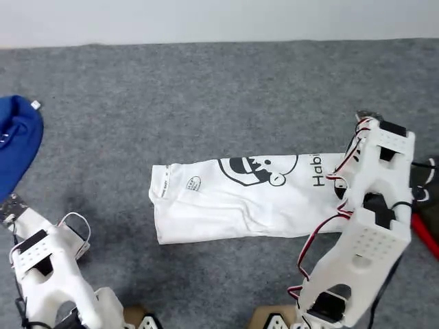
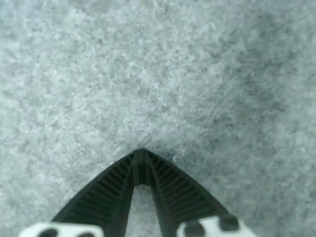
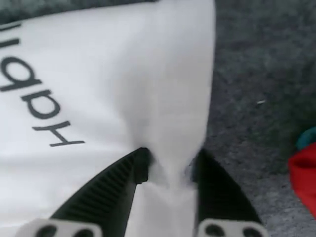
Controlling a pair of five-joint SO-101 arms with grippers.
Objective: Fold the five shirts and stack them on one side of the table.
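Note:
A white shirt [image 1: 233, 195] with a black cartoon print lies folded into a long strip across the middle of the grey felt table [image 1: 206, 89]. Its right end runs under the right arm. My right gripper [image 3: 168, 170] is closing on a pinched fold of the white shirt [image 3: 98, 74] near its printed letters. At the table's left front corner my left gripper [image 2: 141, 157] is shut with nothing in it, its tips just over bare felt. A blue shirt [image 1: 15, 140] lies bunched at the left edge.
Red and dark cloth [image 1: 425, 219] lies at the right edge behind the right arm; the red cloth [image 3: 303, 180] also appears beside the gripper. Open felt stretches across the back and the front middle.

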